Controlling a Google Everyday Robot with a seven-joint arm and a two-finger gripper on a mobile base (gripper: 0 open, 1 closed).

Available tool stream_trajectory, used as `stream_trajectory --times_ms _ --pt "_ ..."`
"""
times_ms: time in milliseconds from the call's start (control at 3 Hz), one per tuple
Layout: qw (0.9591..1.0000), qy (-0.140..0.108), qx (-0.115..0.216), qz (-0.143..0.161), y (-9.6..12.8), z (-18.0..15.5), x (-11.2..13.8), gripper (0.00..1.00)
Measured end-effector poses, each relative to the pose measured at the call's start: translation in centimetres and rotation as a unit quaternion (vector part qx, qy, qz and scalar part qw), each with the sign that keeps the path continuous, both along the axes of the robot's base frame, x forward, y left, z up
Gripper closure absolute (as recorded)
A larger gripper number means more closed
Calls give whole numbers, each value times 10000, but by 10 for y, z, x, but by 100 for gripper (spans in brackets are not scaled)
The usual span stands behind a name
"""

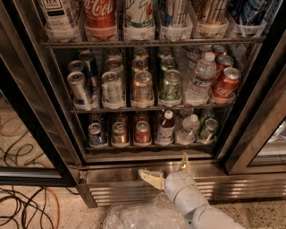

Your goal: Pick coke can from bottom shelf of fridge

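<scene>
At the foot of the fridge [111,175], just in front of its vented stainless base, the gripper [162,164] hangs with its two pale fingers spread wide and nothing between them. One finger points left and the other points up toward the door sill.

The coke can [142,133] stands upright on the bottom shelf [152,146], third from the left in the front row. Its body is red and its silver top faces the camera. The lettering on its side is too small to read.

Readable writing:
- White Coca-Cola script shows on the large red bottle [100,13] in the top row.
- White script also shows on the tilted red cans [225,82] at the right end of the middle rack.
- No other labels can be read.

Clearance:
- A brown-topped can [119,133] sits just beside the coke can on its left, and a white-capped bottle [166,127] just beside it on its right.
- A dim gap lies between the can tops and the rack above.
- The sill edge runs between the gripper and the shelf.
- The gripper is below the can and slightly to its right, well apart from it.

Crumpled clear plastic [138,217] lies under the arm. Cables [22,210] trail on the floor at left.
</scene>
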State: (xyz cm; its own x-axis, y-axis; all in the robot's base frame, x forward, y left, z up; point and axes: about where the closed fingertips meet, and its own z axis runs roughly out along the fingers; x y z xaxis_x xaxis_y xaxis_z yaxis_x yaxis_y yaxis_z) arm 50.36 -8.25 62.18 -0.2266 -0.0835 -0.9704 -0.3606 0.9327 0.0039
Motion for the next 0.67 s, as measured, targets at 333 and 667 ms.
stream_trajectory --times_ms 333,667 --pt "9997 -156 -189 60 1 -13 -1 0" --pt "9977 -474 -463 172 4 -34 -1 0"
